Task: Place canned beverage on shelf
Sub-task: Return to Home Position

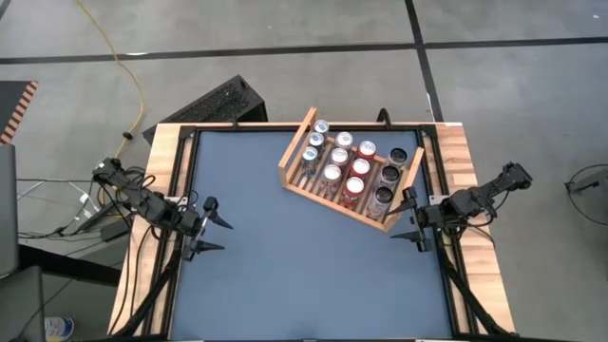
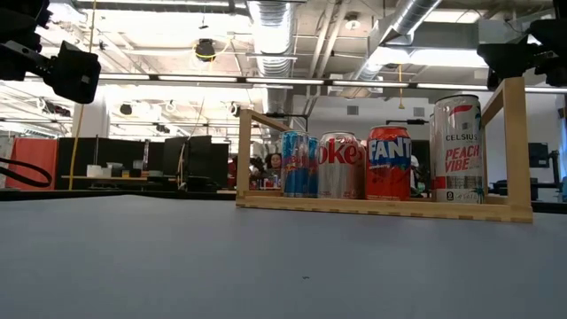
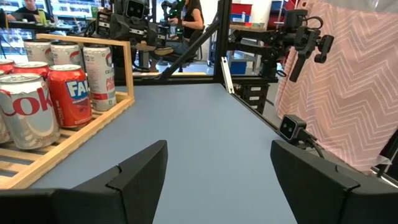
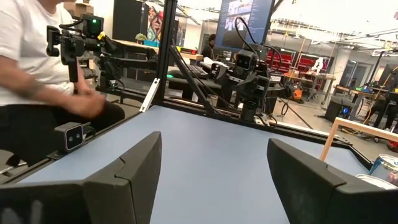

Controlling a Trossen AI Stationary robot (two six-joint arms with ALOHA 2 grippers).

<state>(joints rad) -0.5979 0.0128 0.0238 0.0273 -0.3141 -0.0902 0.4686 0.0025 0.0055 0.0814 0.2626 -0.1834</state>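
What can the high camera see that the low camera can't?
Only the high view shows the whole of the open left tool and the open right tool at the table's sides, plus the round can tops, row behind row. Only the low view shows labels: the silver Coke can, the orange-red Fanta can and the white Celsius can. Both show the light wooden slatted shelf and the blue-grey table top.
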